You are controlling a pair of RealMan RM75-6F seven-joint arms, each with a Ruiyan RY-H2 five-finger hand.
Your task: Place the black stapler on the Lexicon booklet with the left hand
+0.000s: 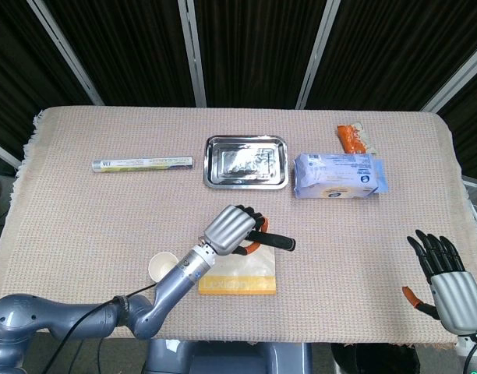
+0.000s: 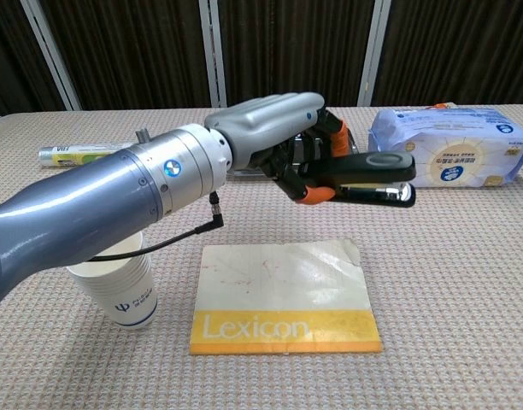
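Gripping the black stapler [image 2: 370, 178], the left hand [image 2: 279, 137] hovers above the Lexicon booklet [image 2: 283, 297].

The robot's left arm [image 2: 91, 218] is a thick tube of glossy blue-grey metal that steps down to a lighter silver wrist collar [image 2: 189, 166] bearing a small round blue-and-white logo. A thin black cable [image 2: 150, 245] runs from a small plug on the collar back along the underside of the arm. The left hand [image 2: 279, 137] has a ribbed, matte silver back shell, black fingers [image 2: 300, 154] and bright orange pads at the fingertips and thumb. The right hand [image 1: 449, 284] is built the same: a ribbed silver back, slim black fingers [image 1: 433, 251] and an orange-tipped thumb at its side.
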